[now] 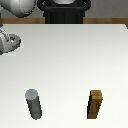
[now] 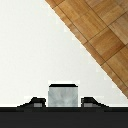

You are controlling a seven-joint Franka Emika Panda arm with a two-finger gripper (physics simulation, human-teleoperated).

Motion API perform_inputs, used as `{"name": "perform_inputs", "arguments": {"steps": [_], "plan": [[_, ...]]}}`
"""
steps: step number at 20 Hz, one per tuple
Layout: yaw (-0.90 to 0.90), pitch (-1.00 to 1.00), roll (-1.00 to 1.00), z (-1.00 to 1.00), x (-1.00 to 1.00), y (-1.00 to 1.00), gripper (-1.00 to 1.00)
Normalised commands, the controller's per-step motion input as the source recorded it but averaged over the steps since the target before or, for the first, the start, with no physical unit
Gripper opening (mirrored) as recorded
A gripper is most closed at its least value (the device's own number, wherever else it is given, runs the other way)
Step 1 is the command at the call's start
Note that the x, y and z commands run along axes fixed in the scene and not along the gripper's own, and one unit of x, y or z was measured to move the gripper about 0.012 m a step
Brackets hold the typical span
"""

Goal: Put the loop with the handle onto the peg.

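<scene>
In the wrist view a grey block, the stubby handle of the loop with the handle [image 2: 62, 92], sits between my two dark fingertips [image 2: 36, 102]. My gripper [image 2: 63, 102] is shut on it. The ring part is hidden. In the exterior view my arm [image 1: 9, 42] is at the far left edge of the white table [image 1: 70, 55], and neither the fingers nor the loop show there. The peg [image 1: 34, 104], an upright grey cylinder, stands near the table's front at the exterior view's left, well away from the gripper.
A brown wooden block [image 1: 95, 105] stands upright near the front at the exterior view's right, level with the peg. The robot's black base [image 1: 65, 12] is behind the table. The wrist view shows the table's edge [image 2: 75, 37] with wooden floor [image 2: 105, 35] beyond it.
</scene>
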Motion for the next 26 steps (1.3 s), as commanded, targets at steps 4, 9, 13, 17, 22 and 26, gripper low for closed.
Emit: {"name": "perform_inputs", "arguments": {"steps": [4, 9, 13, 17, 22, 26], "plan": [[-1.00, 0.00, 0.00, 0.00, 0.00, 0.00, -1.00], [-0.18, 0.00, 0.00, 0.00, 0.20, 0.00, -1.00], [0.00, 0.00, 0.00, 0.00, 0.75, 0.00, -1.00], [0.00, 0.00, 0.00, 0.50, 0.00, 0.00, -1.00], [0.00, 0.00, 0.00, 0.40, 0.00, 0.60, -1.00], [0.00, 0.00, 0.00, 0.25, 0.25, 0.75, -1.00]]}}
